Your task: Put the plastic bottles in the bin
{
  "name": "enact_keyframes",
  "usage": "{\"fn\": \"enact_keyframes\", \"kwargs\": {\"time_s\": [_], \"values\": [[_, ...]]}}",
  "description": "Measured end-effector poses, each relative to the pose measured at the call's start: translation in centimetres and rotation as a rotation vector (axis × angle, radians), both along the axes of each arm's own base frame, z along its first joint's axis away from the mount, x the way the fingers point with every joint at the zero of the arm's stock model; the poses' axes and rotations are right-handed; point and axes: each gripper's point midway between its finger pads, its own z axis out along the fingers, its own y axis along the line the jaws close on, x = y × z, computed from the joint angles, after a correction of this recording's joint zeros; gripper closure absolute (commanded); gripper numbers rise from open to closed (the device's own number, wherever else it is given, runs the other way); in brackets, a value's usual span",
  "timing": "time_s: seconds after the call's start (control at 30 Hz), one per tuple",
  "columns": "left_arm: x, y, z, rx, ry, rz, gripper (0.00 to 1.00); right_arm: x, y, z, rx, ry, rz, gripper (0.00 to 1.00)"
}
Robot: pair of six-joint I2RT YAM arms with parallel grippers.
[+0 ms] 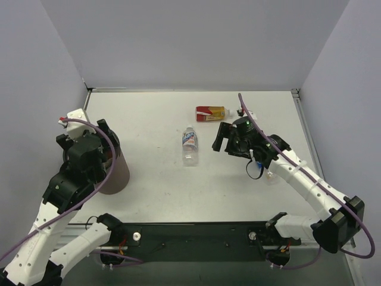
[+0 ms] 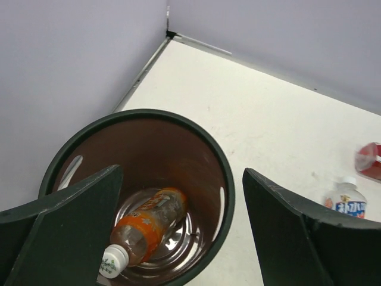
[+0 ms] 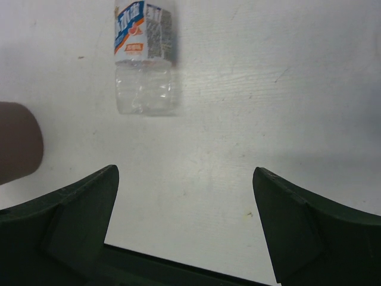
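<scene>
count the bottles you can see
4: orange bottle inside the bin; clear bottle lying mid-table; red-and-yellow bottle lying farther back; a blue-capped one mostly hidden under the right arm.

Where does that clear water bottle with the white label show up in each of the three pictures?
Top view: the clear bottle lies mid-table, right of the bin.
Left wrist view: the clear bottle is at the right edge, past the bin.
Right wrist view: the clear bottle is near the top, with the bin at the left edge.
Shared landmark: the bin.
</scene>
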Motion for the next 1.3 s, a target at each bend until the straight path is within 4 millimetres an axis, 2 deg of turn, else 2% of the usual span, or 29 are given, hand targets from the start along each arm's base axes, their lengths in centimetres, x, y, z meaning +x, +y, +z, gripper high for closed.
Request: {"fn": "enact_keyframes", "kwargs": {"time_s": [0.07,0.13,0.27,0.37,0.5,0.63,0.73,0.83,0.93,0.97,1.03,1.07,1.1,1.17,1.3], "values": [[0.2,-0.7,0.7,-0.011,0.001,-0.046,0.1,0.9,-0.7,-0.8,-0.038,0.015,-0.019,0.12],[0.5,-1.7,1.0,-0.019,0.01,-0.099,0.11,2.1,-0.6,-1.3,-0.079,0.037,-0.016,0.12],[1.3,-4.5,1.3,-0.035,0.053,-0.241,0.12,6.3,2.7,-2.1,-0.133,0.058,0.03,0.13],[1.9,-7.0,1.0,-0.051,0.099,-0.356,0.12,9.3,5.4,-3.4,-0.154,0.072,0.058,0.13],[2.1,-10.2,-0.1,-0.072,0.169,-0.5,0.12,12.5,8.4,-5.6,-0.18,0.092,0.084,0.14],[1.4,-12.0,-1.0,-0.082,0.226,-0.589,0.12,15.2,11.0,-8.3,-0.2,0.109,0.097,0.15],[0.8,-12.6,-1.0,-0.089,0.239,-0.629,0.12,16.0,11.9,-10.9,-0.226,0.137,0.106,0.15],[0.5,-13.0,-1.0,-0.094,0.247,-0.653,0.12,16.3,12.5,-13.5,-0.261,0.171,0.12,0.22],[0.3,-13.3,-1.3,-0.098,0.261,-0.666,0.12,16.0,12.5,-15.4,-0.296,0.2,0.126,0.35],[0.2,-13.4,-1.3,-0.1,0.263,-0.672,0.12,15.8,12.3,-15.7,-0.306,0.211,0.124,0.49],[0.2,-13.5,-1.4,-0.104,0.265,-0.678,0.12,15.8,12.1,-15.8,-0.315,0.212,0.122,0.64],[0.1,-13.6,-1.6,-0.106,0.269,-0.682,0.12,15.9,12.1,-15.6,-0.317,0.205,0.12,0.75],[0.1,-13.8,-2.0,-0.112,0.278,-0.689,0.12,15.9,12.1,-15.3,-0.313,0.2,0.118,0.8],[0.0,-14.4,-3.1,-0.13,0.3,-0.705,0.12,15.9,12.0,-14.9,-0.31,0.195,0.116,0.84],[-0.1,-16.3,-6.0,-0.205,0.352,-0.755,0.11,14.9,11.6,-14.0,-0.283,0.208,0.107,0.85]]}}
